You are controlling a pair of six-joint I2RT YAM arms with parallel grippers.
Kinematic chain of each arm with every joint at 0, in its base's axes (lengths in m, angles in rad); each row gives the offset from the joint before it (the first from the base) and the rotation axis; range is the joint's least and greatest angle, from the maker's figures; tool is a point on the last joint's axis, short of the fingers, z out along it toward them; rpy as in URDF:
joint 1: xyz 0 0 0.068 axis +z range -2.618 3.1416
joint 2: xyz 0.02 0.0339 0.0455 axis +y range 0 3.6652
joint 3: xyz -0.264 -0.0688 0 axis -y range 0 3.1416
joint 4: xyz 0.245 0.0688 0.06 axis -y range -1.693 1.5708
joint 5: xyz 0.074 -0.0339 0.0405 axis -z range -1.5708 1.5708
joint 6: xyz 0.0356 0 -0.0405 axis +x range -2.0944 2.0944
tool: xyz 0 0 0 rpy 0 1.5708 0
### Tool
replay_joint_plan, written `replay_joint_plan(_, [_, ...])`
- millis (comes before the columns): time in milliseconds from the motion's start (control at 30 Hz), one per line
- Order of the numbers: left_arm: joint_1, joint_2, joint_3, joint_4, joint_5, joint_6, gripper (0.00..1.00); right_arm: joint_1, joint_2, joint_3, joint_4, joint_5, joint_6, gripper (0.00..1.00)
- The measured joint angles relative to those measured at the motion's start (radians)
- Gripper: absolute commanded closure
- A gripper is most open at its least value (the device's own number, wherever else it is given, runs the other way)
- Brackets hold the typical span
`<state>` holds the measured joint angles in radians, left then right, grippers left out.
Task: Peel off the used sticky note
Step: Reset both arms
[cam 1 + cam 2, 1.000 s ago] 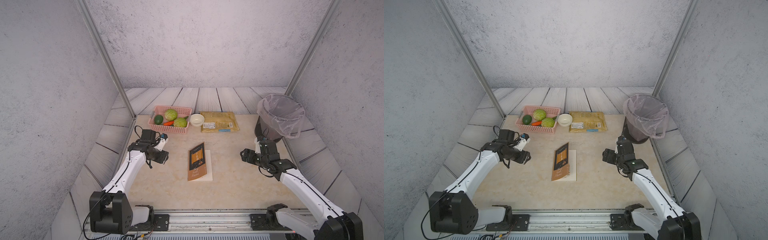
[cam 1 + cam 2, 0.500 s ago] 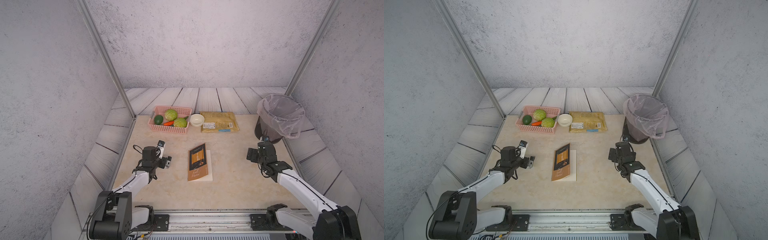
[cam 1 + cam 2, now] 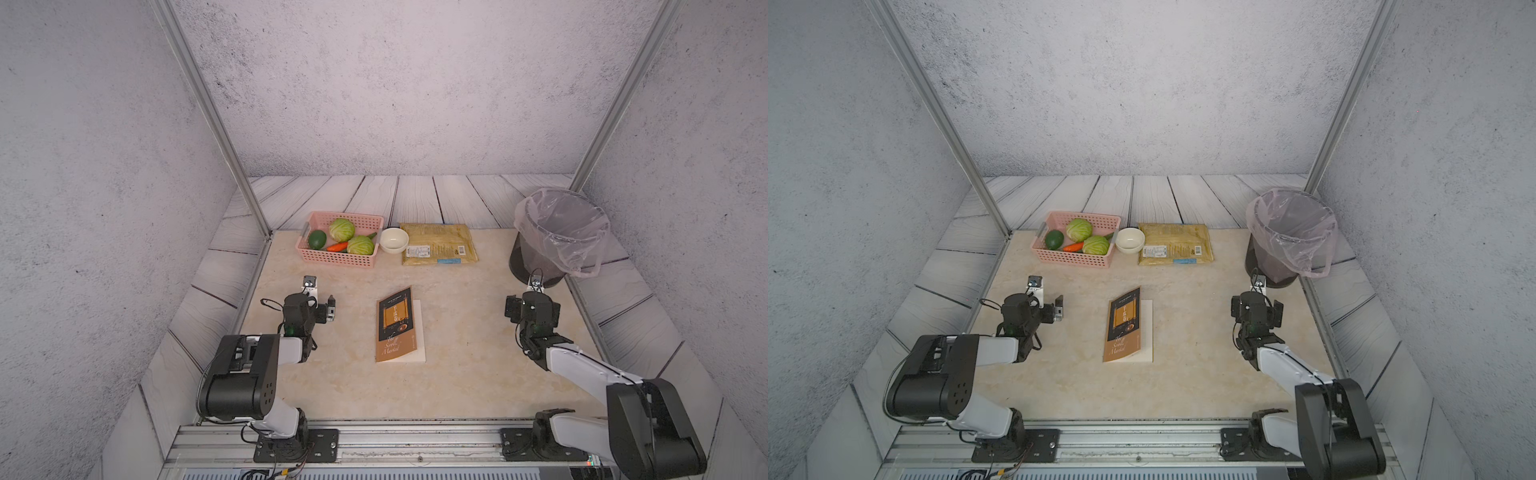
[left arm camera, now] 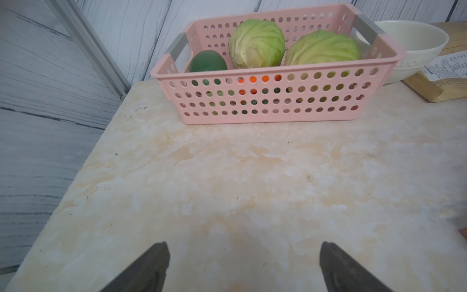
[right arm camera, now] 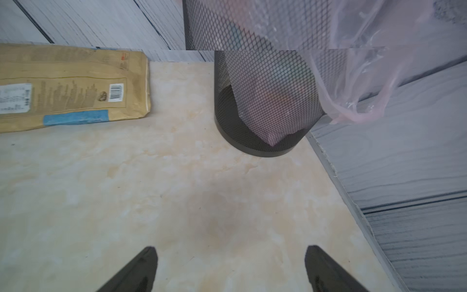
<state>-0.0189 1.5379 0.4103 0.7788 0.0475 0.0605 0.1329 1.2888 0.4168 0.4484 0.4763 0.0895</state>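
Lying well right of left end effector [image 3: 320, 296]: book [image 3: 394, 324]

I see the beige marbled table [image 3: 457, 316] in a top view. Toward the upper part of the frame a pink basket [image 3: 336, 261], a white bowl [image 3: 394, 240] just beside it and a brown packet [image 3: 436, 247] sit in a row. A mesh bin [image 3: 534, 268] stands at the right. A brown book [image 3: 395, 324] lies mid-frame with its cover lifted.
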Motion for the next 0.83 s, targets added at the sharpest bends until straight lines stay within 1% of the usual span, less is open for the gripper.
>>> replay_joint_plan(167, [0.002, -0.001, 0.009, 0.008, -0.034, -0.024, 0.02, -0.027, 0.130, -0.025, 0.174, -0.085, -0.021, 0.06])
replay_joint_plan(200, [0.002, -0.001, 0.012, 0.006, -0.037, -0.028, 0.02, -0.029, 0.154, -0.025, 0.212, -0.101, -0.025, 0.06])
replay_joint_plan(267, [0.002, -0.001, 0.019, 0.003, -0.043, -0.032, 0.02, -0.032, 0.222, -0.026, 0.316, -0.136, -0.041, 0.01])
replay_joint_plan(300, [0.002, -0.001, 0.020, 0.003, -0.044, -0.035, 0.02, -0.032, 0.250, -0.027, 0.353, -0.152, -0.047, 0.00])
replay_joint_plan(467, [0.002, -0.002, 0.021, -0.003, -0.048, -0.041, 0.02, -0.042, 0.265, -0.012, 0.348, -0.193, -0.049, 0.00])
replay_joint_plan(833, [0.008, -0.002, 0.037, -0.024, -0.066, -0.052, 0.02, -0.050, 0.265, 0.006, 0.338, -0.215, -0.048, 0.00])
